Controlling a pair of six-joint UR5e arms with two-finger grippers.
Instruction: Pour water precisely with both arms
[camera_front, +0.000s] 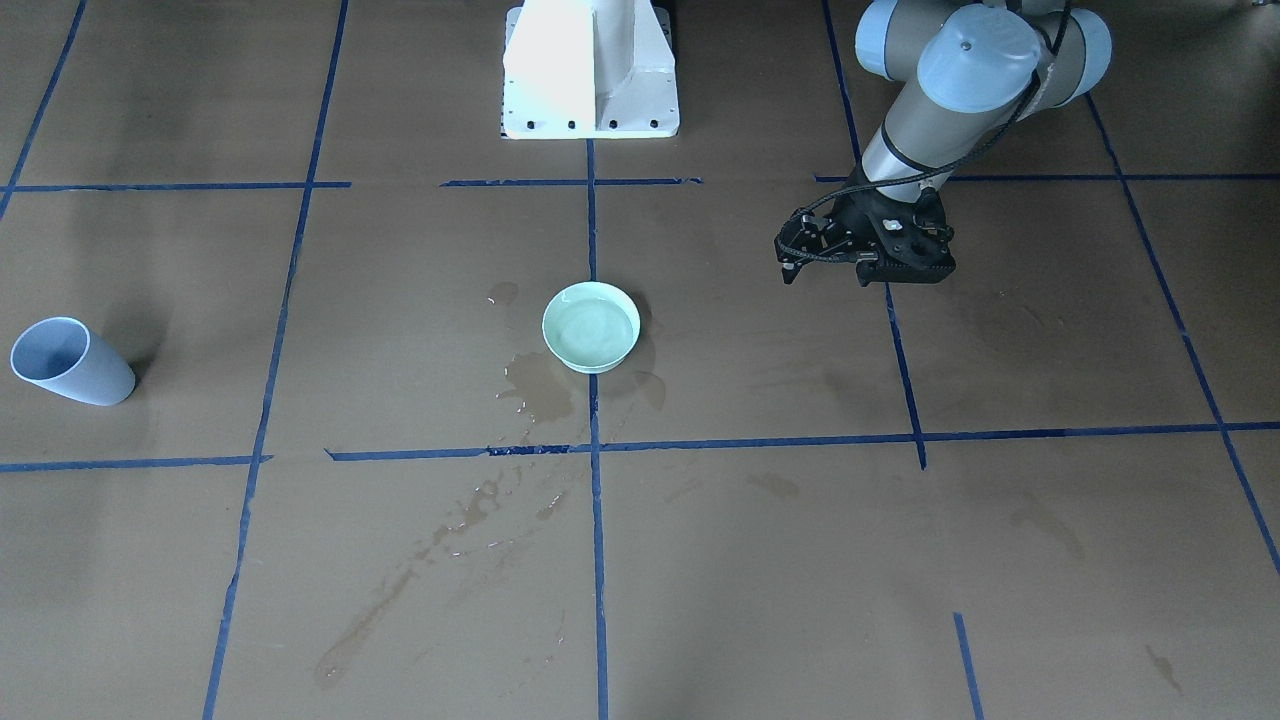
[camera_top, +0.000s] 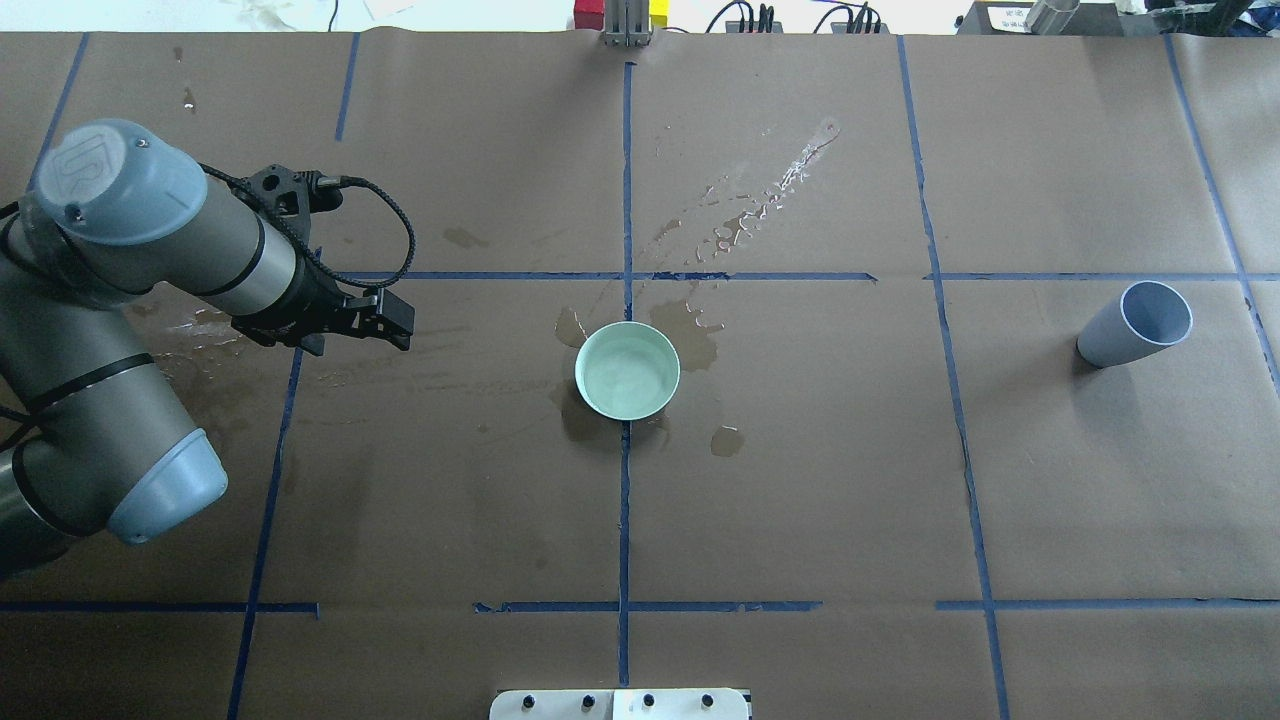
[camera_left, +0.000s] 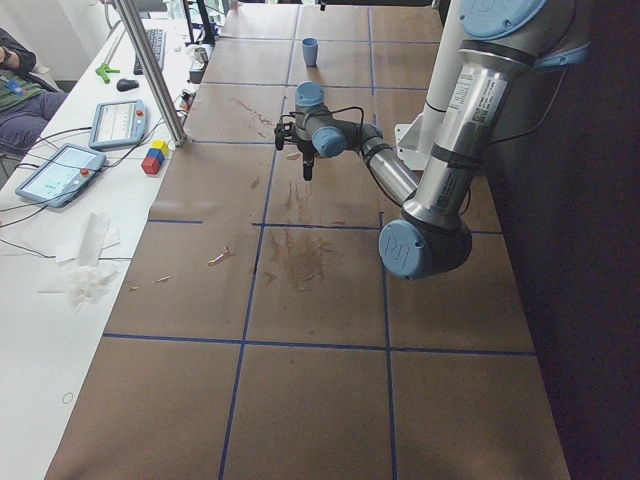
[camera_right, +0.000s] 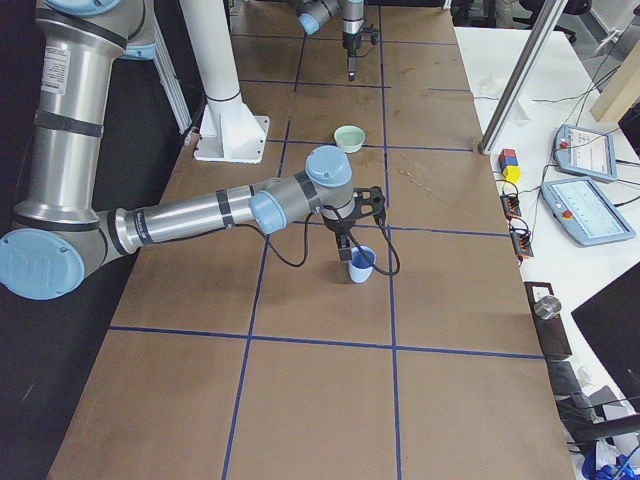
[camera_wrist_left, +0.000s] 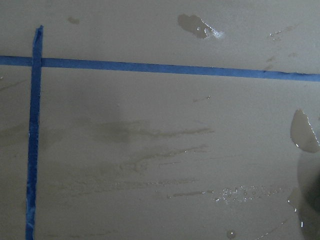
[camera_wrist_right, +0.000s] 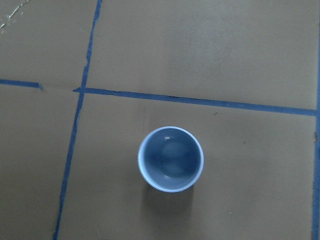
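**A:** Where's the water (camera_front: 590, 332)?
**B:** In the green bowl (camera_front: 556, 352), mid-table (camera_top: 800, 500), sitting on the centre line of blue tape (camera_front: 597, 560). You'll catch the sheen on it in your front view. Wet patches (camera_front: 540, 385) on the brown paper (camera_front: 1050, 330) touch the bowl and trail toward the operators' side.
**A:** And the cup (camera_front: 72, 362)?
**B:** Blue, upright, well apart from the bowl, toward the robot's right end. Can't tell if there's water in it.
**A:** Claws?
**B:** Your left claw (camera_front: 825, 258) hangs over the table, well apart from the bowl on the robot's left side. Fingers apart. Your right claw (camera_right: 345, 248) shows only in the right-end view, just by the cup's rim, fingers apart there too. Your right wrist view looks straight down into the cup.
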